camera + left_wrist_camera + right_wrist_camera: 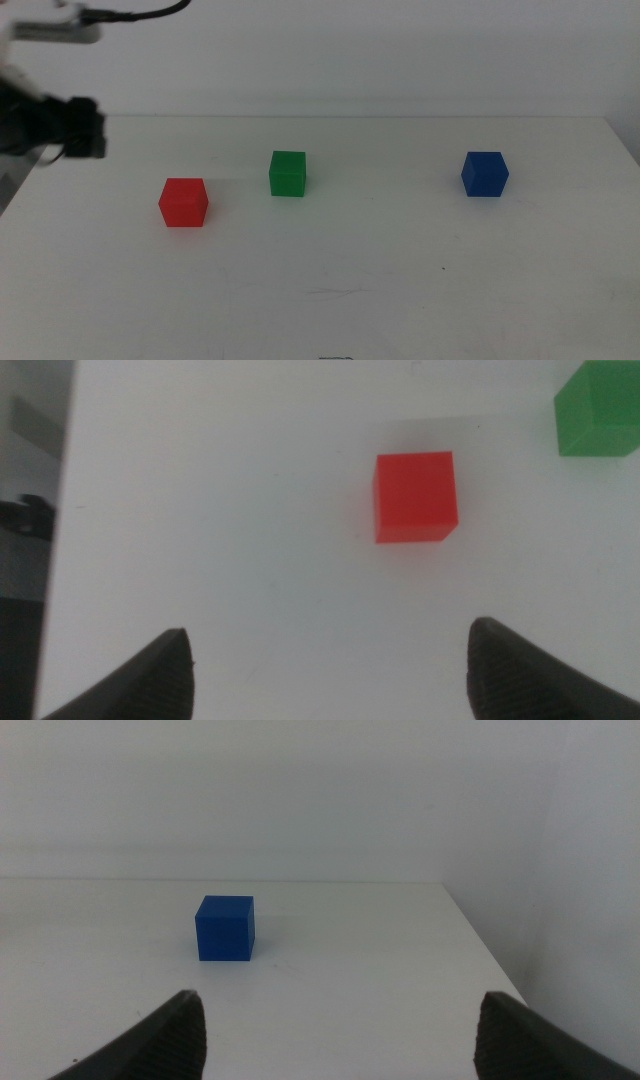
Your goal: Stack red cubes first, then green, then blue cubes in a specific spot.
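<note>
The red cube sits on the white table at the left. The green cube sits a little behind it to the right, and the blue cube sits far right. All three stand apart. My left gripper hangs above the table's far left edge, behind and left of the red cube. In the left wrist view it is open and empty, with the red cube ahead and the green cube at the frame's corner. My right gripper is open and empty, facing the blue cube; it is out of the middle view.
The white tabletop carries only the three cubes. Its right edge lies well past the blue cube. Its left edge runs beside my left gripper. A white wall stands behind.
</note>
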Controlling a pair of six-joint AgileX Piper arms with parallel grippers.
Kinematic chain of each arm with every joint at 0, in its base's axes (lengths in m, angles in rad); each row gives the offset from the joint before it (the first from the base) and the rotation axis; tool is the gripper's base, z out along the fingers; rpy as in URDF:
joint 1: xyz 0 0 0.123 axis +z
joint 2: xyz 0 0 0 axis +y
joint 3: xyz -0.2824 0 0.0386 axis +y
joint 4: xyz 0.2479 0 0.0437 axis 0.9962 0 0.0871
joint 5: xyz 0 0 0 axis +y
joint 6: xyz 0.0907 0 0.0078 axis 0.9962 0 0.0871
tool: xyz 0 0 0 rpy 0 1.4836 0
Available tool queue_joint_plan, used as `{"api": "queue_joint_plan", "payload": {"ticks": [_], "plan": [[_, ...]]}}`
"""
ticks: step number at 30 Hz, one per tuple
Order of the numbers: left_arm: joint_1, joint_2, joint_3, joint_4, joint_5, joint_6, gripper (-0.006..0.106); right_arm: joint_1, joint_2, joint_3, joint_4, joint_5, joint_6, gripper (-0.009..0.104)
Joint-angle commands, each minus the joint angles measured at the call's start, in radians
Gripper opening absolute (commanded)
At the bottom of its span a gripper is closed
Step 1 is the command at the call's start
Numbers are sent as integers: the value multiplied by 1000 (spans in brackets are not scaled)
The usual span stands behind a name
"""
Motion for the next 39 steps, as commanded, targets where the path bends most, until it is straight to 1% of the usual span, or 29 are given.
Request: {"api": "queue_joint_plan", "payload": {"ticks": [1, 3, 8, 17, 35, 37, 39], "plan": [[-4, 79, -113, -35, 5, -9, 93, -3, -16, -19, -9, -76, -13, 91], [-21, 161, -175, -53, 13, -8, 93, -3, -16, -19, -9, -76, -13, 91], [-76, 327, -300, -54, 16, -19, 93, -3, -16, -19, -10, -76, -13, 91], [-111, 528, -436, -56, 47, -35, 93, -3, -16, -19, -10, -76, -13, 91], [-110, 706, -455, -56, 17, -57, 93, -3, -16, -19, -9, -76, -13, 91], [-110, 722, -455, -56, 3, -66, 91, -3, -16, -19, -9, -76, -13, 91], [-110, 736, -455, -56, -6, -69, 84, -3, -16, -19, -9, -76, -13, 91]]}}
